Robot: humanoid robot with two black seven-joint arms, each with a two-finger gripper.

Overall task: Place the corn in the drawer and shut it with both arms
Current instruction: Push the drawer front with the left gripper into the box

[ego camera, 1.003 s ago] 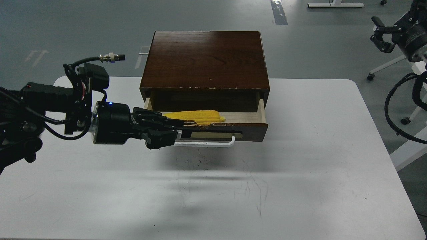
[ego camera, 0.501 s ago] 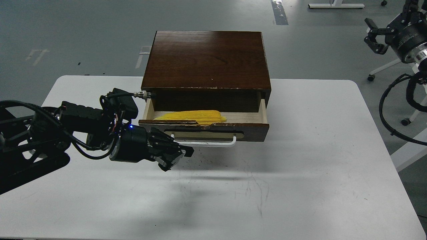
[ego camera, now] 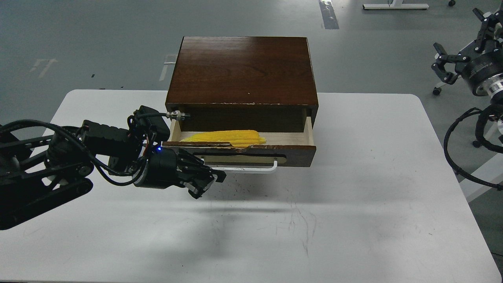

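The drawer [ego camera: 298,151] of the dark brown cabinet [ego camera: 243,70] stands pulled open. The yellow corn [ego camera: 228,137] lies inside it, toward the left, on the pale wood floor. The white bar handle [ego camera: 251,169] runs along the drawer front. My left gripper [ego camera: 206,184] is low in front of the drawer's left end, just below the handle's left tip, with its fingers closed and empty. My right gripper [ego camera: 442,63] is far off at the upper right, beyond the table, open and empty.
The cabinet sits at the back middle of the white table [ego camera: 353,196]. The left arm's cable plug [ego camera: 177,115] is close to the drawer's left side wall. Office chair legs [ego camera: 452,80] stand on the floor behind the right arm.
My left gripper has dropped from above the drawer's left end, over the corn, to below the handle in front of the drawer. The right gripper has shifted a little. The corn stays put.
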